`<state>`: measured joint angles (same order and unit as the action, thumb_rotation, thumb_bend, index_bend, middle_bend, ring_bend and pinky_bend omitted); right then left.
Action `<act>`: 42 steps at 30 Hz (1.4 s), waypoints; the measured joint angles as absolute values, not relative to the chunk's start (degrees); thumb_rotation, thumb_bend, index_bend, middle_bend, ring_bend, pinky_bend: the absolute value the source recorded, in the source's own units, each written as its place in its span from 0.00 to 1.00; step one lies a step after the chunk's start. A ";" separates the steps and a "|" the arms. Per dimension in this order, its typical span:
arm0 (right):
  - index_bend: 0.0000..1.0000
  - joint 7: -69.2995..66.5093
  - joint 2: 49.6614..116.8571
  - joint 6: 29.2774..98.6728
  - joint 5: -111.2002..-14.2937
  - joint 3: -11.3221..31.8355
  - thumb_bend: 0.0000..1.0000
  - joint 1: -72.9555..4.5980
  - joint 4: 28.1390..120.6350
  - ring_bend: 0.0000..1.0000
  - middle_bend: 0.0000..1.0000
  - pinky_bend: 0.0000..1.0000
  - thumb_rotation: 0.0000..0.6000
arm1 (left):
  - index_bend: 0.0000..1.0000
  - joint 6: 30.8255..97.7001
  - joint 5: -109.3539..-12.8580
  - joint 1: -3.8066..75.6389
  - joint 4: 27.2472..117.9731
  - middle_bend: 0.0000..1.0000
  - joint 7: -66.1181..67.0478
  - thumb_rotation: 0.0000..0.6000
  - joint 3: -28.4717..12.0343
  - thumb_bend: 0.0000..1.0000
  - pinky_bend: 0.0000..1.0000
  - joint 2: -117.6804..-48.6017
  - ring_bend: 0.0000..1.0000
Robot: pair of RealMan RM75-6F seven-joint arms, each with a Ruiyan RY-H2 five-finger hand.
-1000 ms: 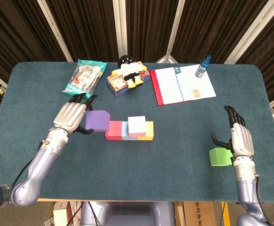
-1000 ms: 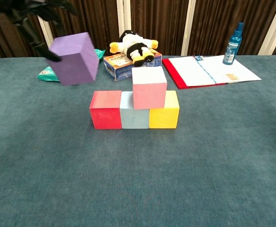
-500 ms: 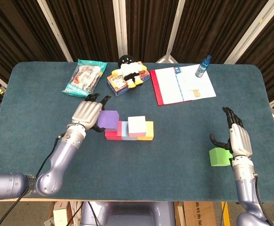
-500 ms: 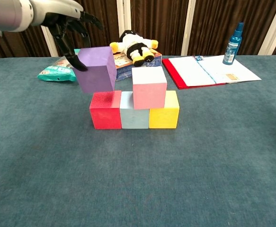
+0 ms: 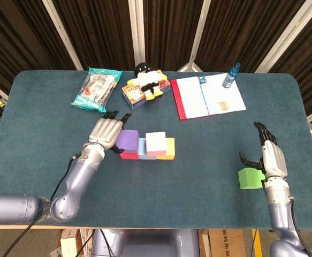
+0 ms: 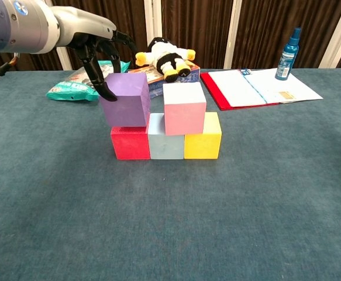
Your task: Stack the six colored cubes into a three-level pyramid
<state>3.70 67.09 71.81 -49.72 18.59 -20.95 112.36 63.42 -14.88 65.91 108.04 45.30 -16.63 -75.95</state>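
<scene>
Against the purple cube (image 6: 125, 99), we see the dark thumb (image 6: 103, 88) of the left hand (image 5: 106, 133) pressing its near face while other fingers reach behind its far face, so that hand grips the cube. We find the purple cube sitting on top of the red cube (image 6: 130, 142), its right edge reaching over toward the light blue cube (image 6: 166, 139). Beside it the pink cube (image 6: 185, 108) rests across the light blue cube and the yellow cube (image 6: 203, 137), with a narrow gap between the purple and pink ones. Red, light blue and yellow stand touching in one row on the blue table (image 6: 170, 222).

Over on the far side we see the right hand (image 5: 271, 157) with its fingers straight and slightly parted, holding nothing; the green cube (image 5: 250, 178) lies just beside its palm, and we cannot tell whether they touch.

Farther back we note a snack bag (image 5: 94, 88), a plush toy (image 5: 147, 79) lying on a small box (image 5: 136, 96), an open notebook (image 5: 209, 96) and a blue spray bottle (image 5: 231, 75).
</scene>
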 measured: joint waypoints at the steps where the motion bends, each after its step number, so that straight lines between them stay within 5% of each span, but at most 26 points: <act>1: 0.00 3.70 67.08 71.81 -49.73 18.57 0.36 -20.95 112.37 0.00 0.00 0.00 1.00 | 0.03 63.42 -14.71 66.06 107.97 0.38 45.24 1.00 -16.69 0.27 0.00 -76.03 0.02; 42: 0.00 2.77 67.09 71.76 -50.23 18.10 0.36 -21.09 112.90 0.00 0.00 0.00 1.00 | 0.03 62.87 -5.85 72.61 103.97 0.38 46.36 1.00 -17.19 0.27 0.00 -79.08 0.02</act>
